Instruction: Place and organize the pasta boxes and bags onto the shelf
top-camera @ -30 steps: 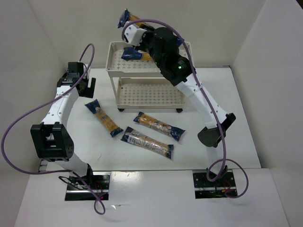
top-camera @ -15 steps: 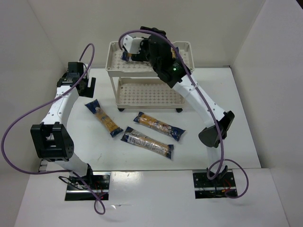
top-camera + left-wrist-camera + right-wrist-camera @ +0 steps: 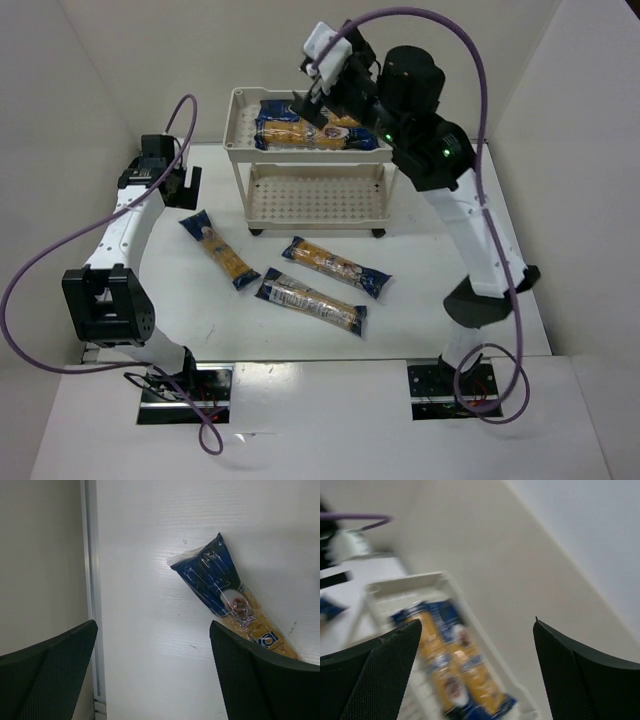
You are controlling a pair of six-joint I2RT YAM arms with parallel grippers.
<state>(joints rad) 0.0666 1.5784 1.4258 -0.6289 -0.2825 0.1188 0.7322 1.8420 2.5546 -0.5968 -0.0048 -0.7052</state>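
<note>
Cream shelf [image 3: 238, 125] rim lies below the wide-spread right claw [image 3: 310, 97].

- Pasta packets [image 3: 310, 301] — dark blue ends, white label, clear middle showing yellow pasta.
- Shelf [image 3: 315, 200]: cream-white, with even rows of small holes across the trays.
- Table [image 3: 430, 230]: plain white.
- My left gripper [image 3: 152, 625] and right gripper [image 3: 475, 625] — black, with a fine mesh texture.
- My arms [image 3: 125, 225]: white links and black joints, with purple cables [image 3: 40, 262].

Pasta packets [image 3: 311, 303]: glossy, crinkled plastic film. Shelf [image 3: 236, 120]: matt cream plastic, perforated trays. Tabletop [image 3: 200, 300]: smooth white, faint sheen. Left claw [image 3: 152, 625]: black fingers, fine mesh texture.
</note>
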